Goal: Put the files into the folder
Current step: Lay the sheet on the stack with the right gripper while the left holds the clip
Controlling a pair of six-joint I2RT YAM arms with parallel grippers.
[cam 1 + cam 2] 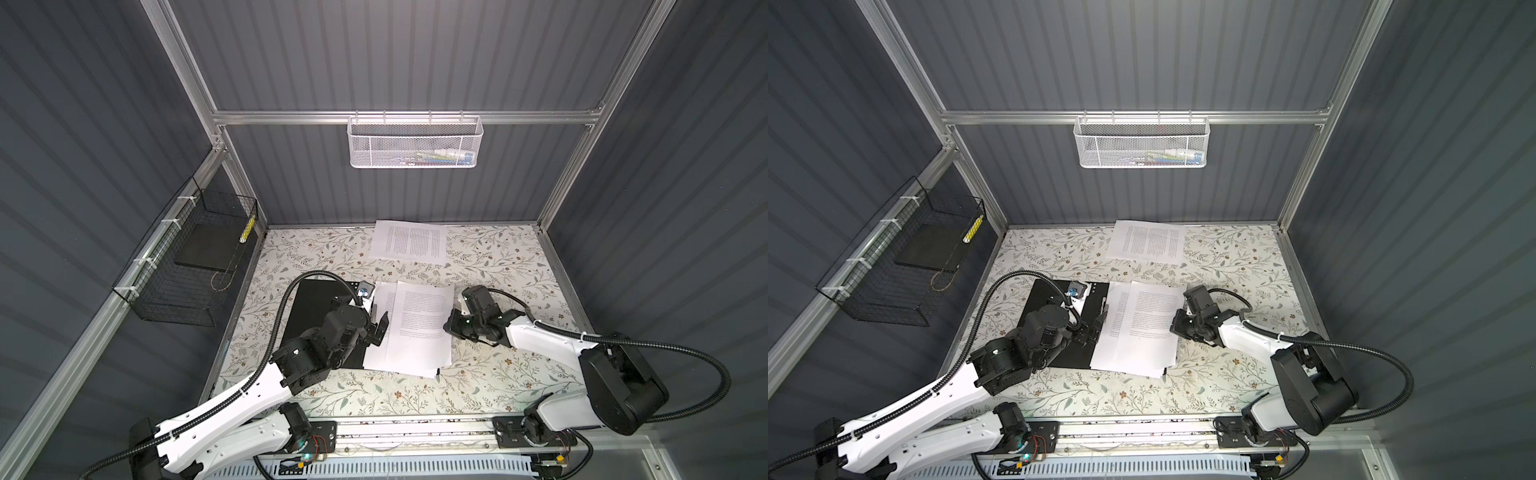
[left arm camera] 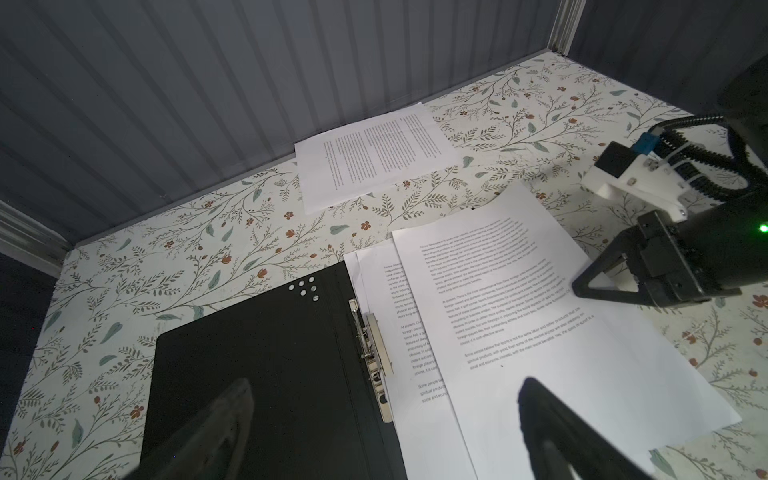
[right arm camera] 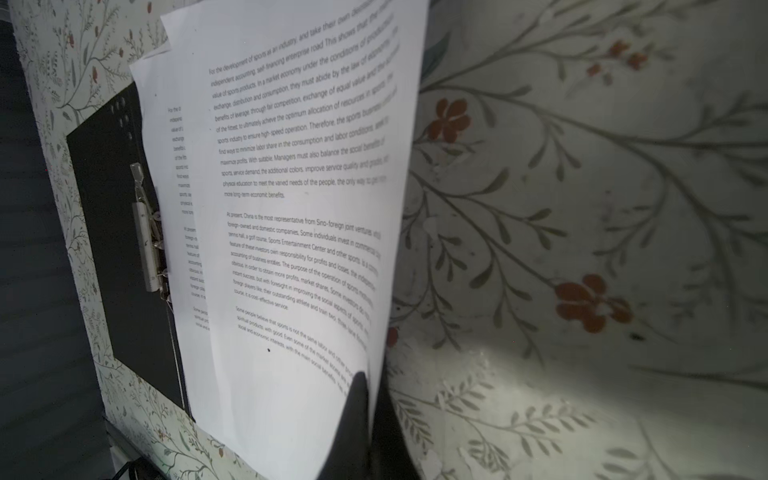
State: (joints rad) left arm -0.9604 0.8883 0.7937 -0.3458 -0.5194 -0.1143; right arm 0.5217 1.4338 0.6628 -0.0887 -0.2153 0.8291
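The folder [image 1: 309, 316] [image 1: 1042, 303] lies open on the table, black inside up, with its metal spine clip [image 2: 376, 349] [image 3: 145, 249] down its middle. Two white printed files lie overlapped on its right half. The top file [image 1: 419, 324] [image 3: 299, 208] is pinched at its right edge by my right gripper [image 1: 448, 326] [image 3: 370, 382], which is shut on it. The lower file [image 1: 380, 340] [image 2: 399, 332] sticks out to its left, beside the clip. My left gripper [image 1: 380, 330] [image 2: 386, 384] hovers open over the spine, holding nothing. Another file [image 1: 409, 241] [image 2: 374, 153] lies flat by the back wall.
A white mesh basket [image 1: 415, 143] hangs on the back rail, and a black wire basket [image 1: 187, 257] is fixed to the left wall. The floral table [image 1: 498, 270] is closed in by ribbed grey walls at the back and both sides.
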